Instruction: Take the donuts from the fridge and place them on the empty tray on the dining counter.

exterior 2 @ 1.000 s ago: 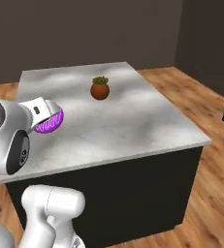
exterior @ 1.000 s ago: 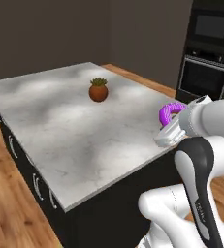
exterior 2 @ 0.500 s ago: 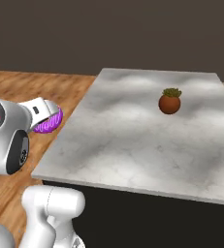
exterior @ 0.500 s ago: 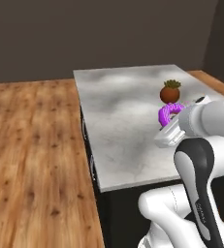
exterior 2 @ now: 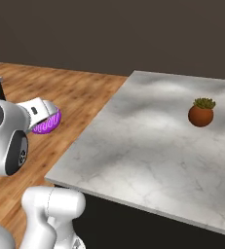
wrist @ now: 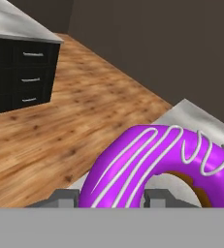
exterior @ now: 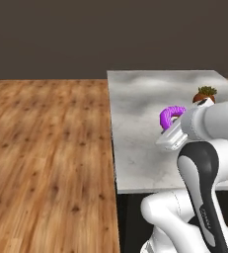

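Hand view: gripper [wrist: 111,201] closed on the purple-iced donut [wrist: 157,164], its ring pinched between the fingertips. Judged step: carrying it. Next: find the empty tray, lower the donut, release.

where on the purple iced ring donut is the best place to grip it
Across one side of the ring, one fingertip through the hole and one outside. The tool holds the purple-iced ring donut with white stripes that way, pinching its near rim; the open hole makes room.

Arm [exterior: 204,168] folded upright, fingers [wrist: 65,197] clamped, raised
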Motion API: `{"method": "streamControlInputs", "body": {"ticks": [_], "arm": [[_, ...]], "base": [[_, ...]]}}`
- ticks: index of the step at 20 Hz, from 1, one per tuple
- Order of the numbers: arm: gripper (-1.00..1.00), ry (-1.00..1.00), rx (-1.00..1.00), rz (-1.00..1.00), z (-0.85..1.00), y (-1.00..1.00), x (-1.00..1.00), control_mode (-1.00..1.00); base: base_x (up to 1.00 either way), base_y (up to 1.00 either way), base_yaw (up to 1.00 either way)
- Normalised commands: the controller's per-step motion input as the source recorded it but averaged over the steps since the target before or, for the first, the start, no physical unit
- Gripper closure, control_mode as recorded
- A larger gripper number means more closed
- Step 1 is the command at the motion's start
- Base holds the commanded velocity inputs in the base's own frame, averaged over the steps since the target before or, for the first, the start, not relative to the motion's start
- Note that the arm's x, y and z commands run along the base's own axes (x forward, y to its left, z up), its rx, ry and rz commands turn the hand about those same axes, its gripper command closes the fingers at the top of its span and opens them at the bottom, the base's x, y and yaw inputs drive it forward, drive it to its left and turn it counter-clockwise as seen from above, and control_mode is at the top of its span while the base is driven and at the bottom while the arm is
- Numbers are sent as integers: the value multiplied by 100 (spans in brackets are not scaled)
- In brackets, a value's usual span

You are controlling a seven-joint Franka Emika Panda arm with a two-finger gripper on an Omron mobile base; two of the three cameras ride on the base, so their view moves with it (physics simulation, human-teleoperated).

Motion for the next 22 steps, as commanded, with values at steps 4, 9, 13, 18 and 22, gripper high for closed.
{"method": "streamControlInputs", "body": {"ticks": [4,9,13,18,22], "arm": [[100,0,0,0,0,0,0,100],[100,0,0,0,0,0,0,100],[100,0,0,0,0,0,0,100],[100,0,0,0,0,0,0,100],[100,0,0,0,0,0,0,100]], "base": [[72,100,11],[82,100,7],[-3,100,0],[-93,100,0],[-61,100,0]]}}
